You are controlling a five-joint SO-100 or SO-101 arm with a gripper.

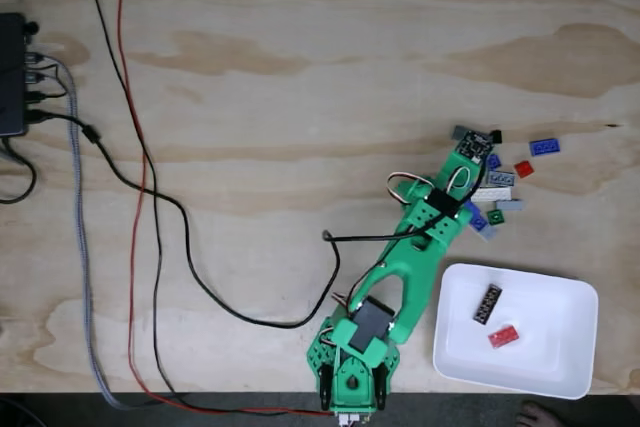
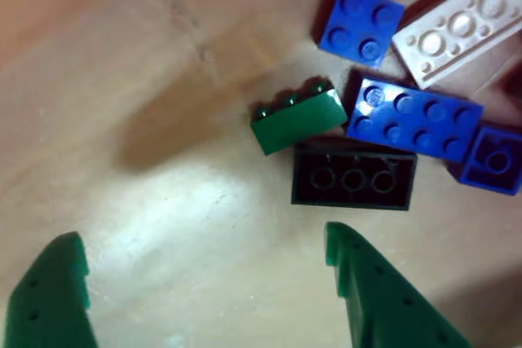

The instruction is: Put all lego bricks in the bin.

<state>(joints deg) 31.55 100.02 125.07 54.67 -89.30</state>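
Note:
Several lego bricks lie in a loose cluster point(image 1: 500, 187) on the wooden table at the right in the fixed view, among them a blue one point(image 1: 544, 147) and a red one point(image 1: 523, 169). My green gripper point(image 1: 478, 142) reaches into the cluster's far-left end. In the other view it point(image 2: 202, 238) stands open just above the table. Beyond its right finger point(image 2: 367, 283) lie a black brick point(image 2: 353, 175), a green brick point(image 2: 298, 120) on its side, blue bricks point(image 2: 413, 117) and a white plate point(image 2: 465, 26). The white bin point(image 1: 560, 292) sits near the front right and holds a black brick point(image 1: 487, 303) and a red brick point(image 1: 504, 336).
A black box point(image 1: 10, 72) with plugs sits at the far left edge. Black, red and braided grey cables point(image 1: 140, 197) run across the left half of the table to the arm's base point(image 1: 355, 367). A person's foot point(image 1: 545, 414) shows past the front edge.

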